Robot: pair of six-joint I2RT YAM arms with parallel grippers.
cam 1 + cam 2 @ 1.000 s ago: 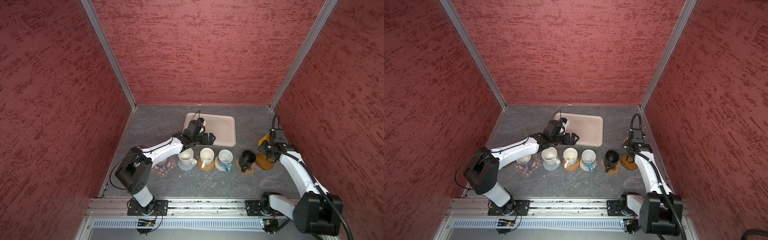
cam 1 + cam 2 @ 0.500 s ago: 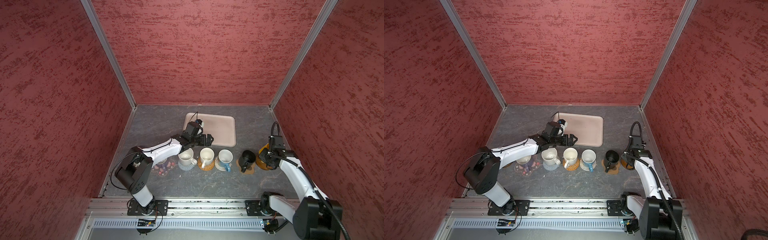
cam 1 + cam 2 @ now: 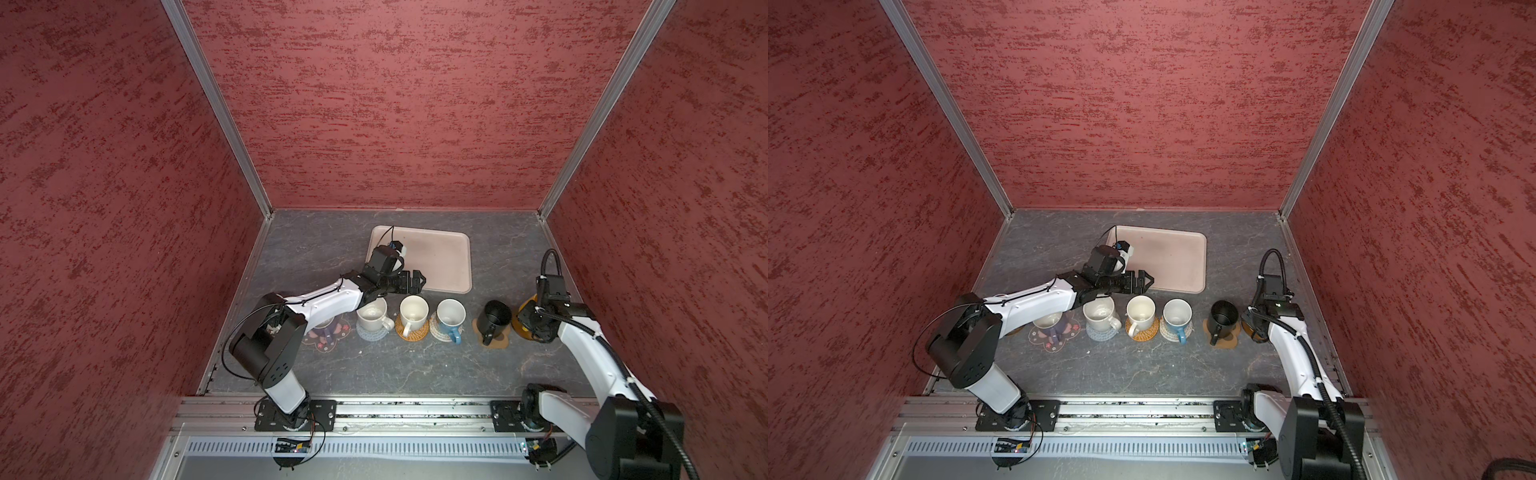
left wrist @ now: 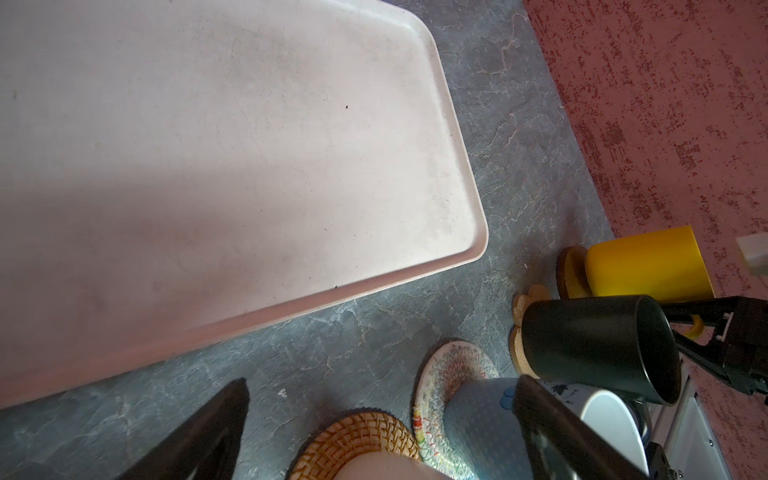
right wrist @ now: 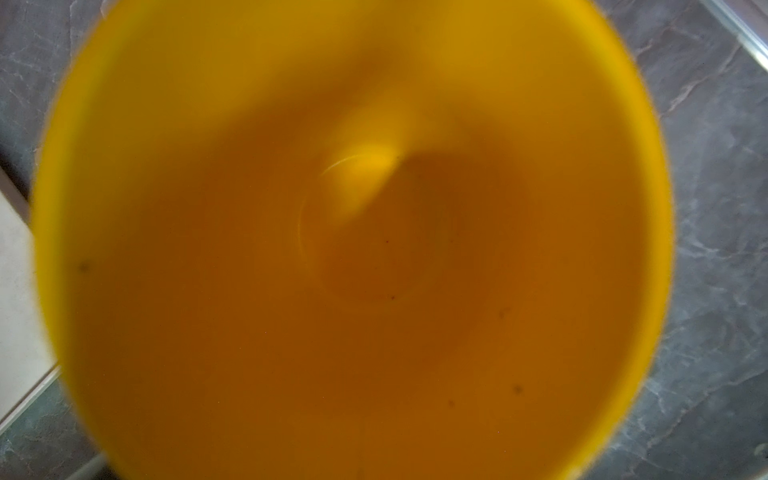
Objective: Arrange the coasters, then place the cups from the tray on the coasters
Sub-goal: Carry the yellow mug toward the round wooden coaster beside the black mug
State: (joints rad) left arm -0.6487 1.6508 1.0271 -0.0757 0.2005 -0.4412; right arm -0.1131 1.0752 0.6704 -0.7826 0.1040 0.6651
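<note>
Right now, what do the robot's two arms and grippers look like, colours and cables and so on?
Both the left arm and right arm have white shells and bulky black joints. Thin black cables loop along each; the right also carries a thick ribbed hose. The left gripper and right gripper are black and taper toward their tips.

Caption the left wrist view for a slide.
Open left gripper beside the bare tray; black mug and yellow mug beyond.

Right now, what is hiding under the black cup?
A brown paw-shaped coaster lies under the black cup. Its edge and toe bumps stick out around the cup; the middle part is covered, so nothing more can be seen there.
</note>
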